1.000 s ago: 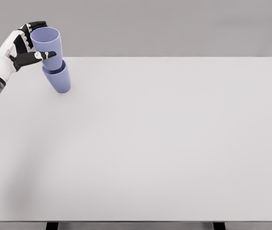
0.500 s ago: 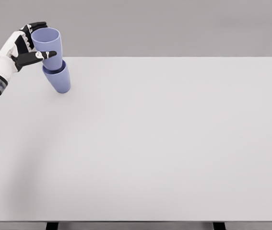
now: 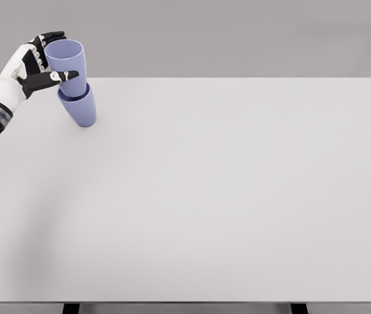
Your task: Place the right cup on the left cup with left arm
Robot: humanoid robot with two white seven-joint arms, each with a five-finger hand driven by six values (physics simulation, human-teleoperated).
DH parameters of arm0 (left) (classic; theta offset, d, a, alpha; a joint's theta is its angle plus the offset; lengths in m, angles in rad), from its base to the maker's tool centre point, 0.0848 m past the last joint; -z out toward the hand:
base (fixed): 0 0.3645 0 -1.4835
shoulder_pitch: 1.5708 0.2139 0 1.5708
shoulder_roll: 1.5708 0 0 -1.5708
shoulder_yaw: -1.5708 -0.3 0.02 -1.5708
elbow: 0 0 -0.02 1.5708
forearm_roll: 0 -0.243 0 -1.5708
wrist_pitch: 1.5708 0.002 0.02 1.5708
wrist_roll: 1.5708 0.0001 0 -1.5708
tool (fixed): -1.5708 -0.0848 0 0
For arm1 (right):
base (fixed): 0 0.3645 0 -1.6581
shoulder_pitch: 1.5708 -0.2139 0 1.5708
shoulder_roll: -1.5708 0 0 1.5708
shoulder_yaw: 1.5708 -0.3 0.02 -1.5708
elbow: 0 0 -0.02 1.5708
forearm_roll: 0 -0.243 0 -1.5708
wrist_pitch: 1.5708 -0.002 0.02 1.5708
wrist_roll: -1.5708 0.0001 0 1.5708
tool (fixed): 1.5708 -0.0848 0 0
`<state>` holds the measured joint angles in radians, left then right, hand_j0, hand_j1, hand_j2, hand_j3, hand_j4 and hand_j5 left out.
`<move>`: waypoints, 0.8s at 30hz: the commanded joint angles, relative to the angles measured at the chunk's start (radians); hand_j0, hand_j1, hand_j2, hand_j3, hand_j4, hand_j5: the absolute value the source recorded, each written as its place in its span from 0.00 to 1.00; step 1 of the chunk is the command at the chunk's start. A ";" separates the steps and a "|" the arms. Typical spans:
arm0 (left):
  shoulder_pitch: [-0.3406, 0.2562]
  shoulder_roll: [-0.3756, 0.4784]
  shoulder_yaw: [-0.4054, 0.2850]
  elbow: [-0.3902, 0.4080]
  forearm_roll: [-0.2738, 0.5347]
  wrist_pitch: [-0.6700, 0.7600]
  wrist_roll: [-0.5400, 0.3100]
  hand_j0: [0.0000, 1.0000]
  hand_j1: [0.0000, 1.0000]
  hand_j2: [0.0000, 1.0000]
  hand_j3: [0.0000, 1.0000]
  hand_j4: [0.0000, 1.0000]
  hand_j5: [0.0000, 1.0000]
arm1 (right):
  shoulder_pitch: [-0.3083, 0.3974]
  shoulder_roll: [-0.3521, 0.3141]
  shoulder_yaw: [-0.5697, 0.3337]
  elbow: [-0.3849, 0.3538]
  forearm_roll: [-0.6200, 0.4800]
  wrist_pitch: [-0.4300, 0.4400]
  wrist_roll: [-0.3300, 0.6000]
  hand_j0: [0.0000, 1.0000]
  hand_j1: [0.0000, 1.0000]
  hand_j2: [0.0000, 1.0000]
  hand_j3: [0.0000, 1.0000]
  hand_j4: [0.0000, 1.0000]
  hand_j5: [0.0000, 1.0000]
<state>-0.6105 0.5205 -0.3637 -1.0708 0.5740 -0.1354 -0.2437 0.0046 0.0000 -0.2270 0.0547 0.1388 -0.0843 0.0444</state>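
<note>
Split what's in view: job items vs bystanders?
Job:
- upper cup, at the mouth of the lower one, held
- lower cup, on the table
- left robot hand, fingers around the upper cup

Bystanders:
- table only; nothing else lies on it

Two periwinkle-blue cups point(image 3: 74, 82), a white-and-black robot hand point(image 3: 36, 65), a pale grey table point(image 3: 224, 196).

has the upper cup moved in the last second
Barely. The upper cup, held by the left hand, edged slightly right against the table's back edge, at the mouth of the lower cup.
</note>
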 commanded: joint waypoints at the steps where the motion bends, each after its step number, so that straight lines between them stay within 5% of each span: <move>1: 0.000 -0.002 0.000 0.009 0.004 -0.001 0.000 0.77 0.77 0.77 0.77 0.77 0.77 | 0.000 0.000 0.000 0.001 0.001 0.000 0.000 1.00 1.00 1.00 1.00 1.00 1.00; 12: -0.002 -0.007 0.000 0.031 0.003 -0.003 0.000 0.78 0.78 0.78 0.78 0.78 0.78 | 0.000 0.000 0.000 0.001 0.001 0.000 0.000 1.00 1.00 1.00 1.00 1.00 1.00; 24: -0.003 -0.008 0.000 0.031 -0.013 -0.006 0.000 0.89 0.89 0.89 0.89 0.89 0.89 | 0.000 0.000 0.000 0.001 -0.001 0.000 0.000 1.00 1.00 1.00 1.00 1.00 1.00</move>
<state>-0.6136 0.5116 -0.3640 -1.0392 0.5595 -0.1410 -0.2439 0.0046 0.0000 -0.2270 0.0551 0.1389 -0.0843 0.0444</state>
